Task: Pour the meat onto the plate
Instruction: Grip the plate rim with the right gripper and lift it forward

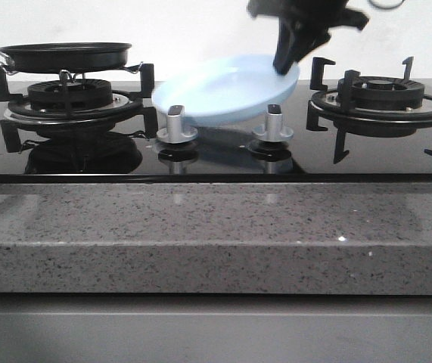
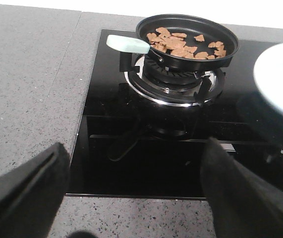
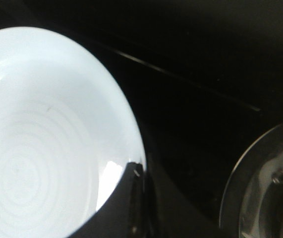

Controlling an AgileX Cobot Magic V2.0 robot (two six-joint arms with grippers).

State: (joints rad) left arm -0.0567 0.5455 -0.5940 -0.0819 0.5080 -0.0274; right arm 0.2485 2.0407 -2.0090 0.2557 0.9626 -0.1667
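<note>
The pale light-blue plate [image 1: 227, 89] hangs tilted above the middle of the hob, its left side lower. My right gripper [image 1: 287, 66] is shut on its right rim and holds it up; the plate also shows in the right wrist view [image 3: 37, 134] with one finger [image 3: 124, 208] over its rim. The meat [image 2: 181, 44], small orange-brown pieces, lies in the black frying pan [image 2: 187, 34] on the left burner. The pan also shows in the front view [image 1: 64, 54]. My left gripper [image 2: 134, 193] is open and empty, over the hob's front edge, well short of the pan.
The pan has a pale green handle [image 2: 128, 43] pointing left. Two silver knobs [image 1: 176, 125] [image 1: 272, 123] stand under the plate. The right burner grate [image 1: 382, 102] stands bare. A grey speckled counter [image 1: 200, 227] runs along the front.
</note>
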